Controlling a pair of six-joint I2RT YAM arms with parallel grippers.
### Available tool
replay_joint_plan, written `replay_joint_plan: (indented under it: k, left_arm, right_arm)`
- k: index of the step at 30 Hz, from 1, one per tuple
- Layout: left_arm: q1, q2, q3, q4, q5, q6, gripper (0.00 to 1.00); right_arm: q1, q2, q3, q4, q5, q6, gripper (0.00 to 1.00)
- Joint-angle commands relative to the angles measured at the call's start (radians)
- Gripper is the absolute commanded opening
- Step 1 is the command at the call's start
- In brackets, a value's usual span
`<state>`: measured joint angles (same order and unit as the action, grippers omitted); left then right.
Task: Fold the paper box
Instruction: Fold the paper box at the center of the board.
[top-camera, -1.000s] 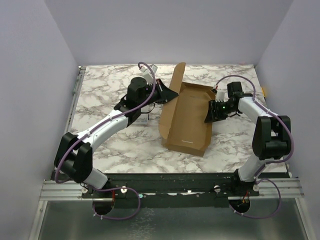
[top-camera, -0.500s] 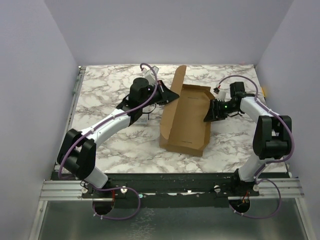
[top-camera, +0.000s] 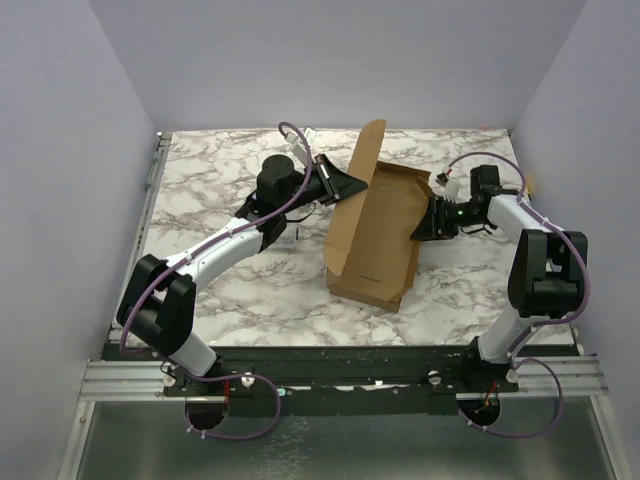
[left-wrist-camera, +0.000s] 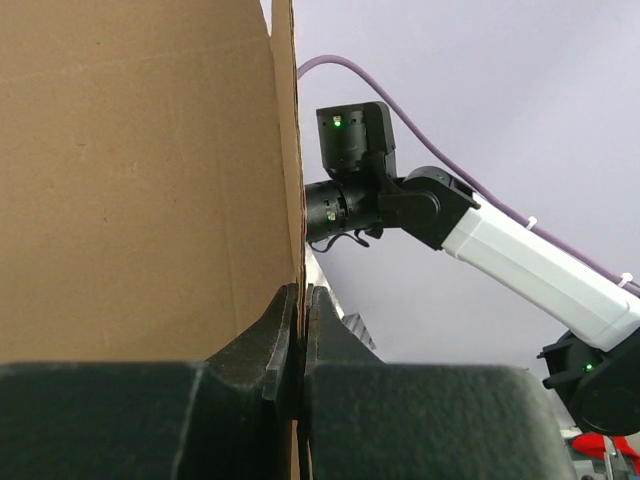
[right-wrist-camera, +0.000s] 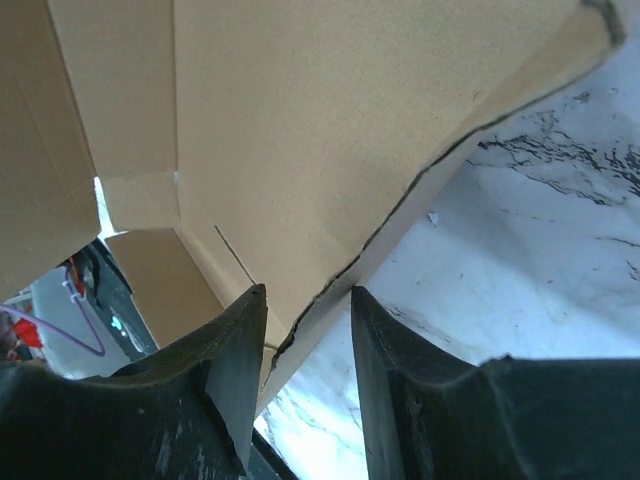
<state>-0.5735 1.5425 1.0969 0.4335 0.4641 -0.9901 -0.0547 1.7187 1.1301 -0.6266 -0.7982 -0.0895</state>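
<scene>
Worktop (top-camera: 200, 190) showed white marble pattern, grey veins. Plain lavender walls (top-camera: 60, 150) stood on three sides. Aluminium rail (top-camera: 120, 380) ran along near edge.

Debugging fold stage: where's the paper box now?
Top view: the paper box lies right of centre on the table, its raised flap pinched by the left gripper, its right wall inside the open right gripper.

Soft, even overhead light is keeping the white marbled surface (top-camera: 200, 190) bright and glare-free in the top view, with the plain brown cardboard box (top-camera: 385, 225) throwing only a thin, faint shadow at its base. Up close, the left gripper (left-wrist-camera: 301, 300) is showing dark and slightly soft against a glowing pale wall (left-wrist-camera: 480, 90). The right gripper (right-wrist-camera: 307, 295) is blurring in its own camera, where the marble is washing out to near-white
</scene>
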Motion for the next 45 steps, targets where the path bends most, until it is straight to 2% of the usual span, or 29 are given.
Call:
replay_joint_plan:
  k: [1, 17, 23, 28, 32, 38, 45]
  left_arm:
    - [-0.019, 0.044, -0.014, 0.068, 0.054, -0.047, 0.0]
    - [-0.014, 0.094, -0.028, 0.071, 0.052, -0.033, 0.0]
    - [-0.016, 0.12, -0.006, 0.071, 0.069, -0.039, 0.0]
    - [-0.022, 0.134, 0.013, 0.071, 0.082, -0.045, 0.0]
    - [-0.023, 0.137, 0.022, 0.072, 0.088, -0.047, 0.0]
    - [-0.023, 0.139, 0.022, 0.071, 0.088, -0.047, 0.0]
    - [-0.024, 0.14, 0.026, 0.071, 0.087, -0.049, 0.0]
  right_arm:
    - [-0.011, 0.039, 0.007, 0.028, -0.114, 0.02, 0.43]
    - [-0.12, 0.078, -0.04, 0.084, -0.308, 0.046, 0.42]
    - [-0.125, 0.12, -0.02, 0.111, -0.342, 0.076, 0.29]
    - [-0.124, 0.164, -0.01, 0.145, -0.365, 0.109, 0.25]
    - [-0.124, 0.176, -0.006, 0.155, -0.397, 0.119, 0.26]
    - [-0.125, 0.133, -0.016, 0.136, -0.426, 0.099, 0.34]
    - [-0.125, 0.108, -0.029, 0.136, -0.438, 0.071, 0.35]
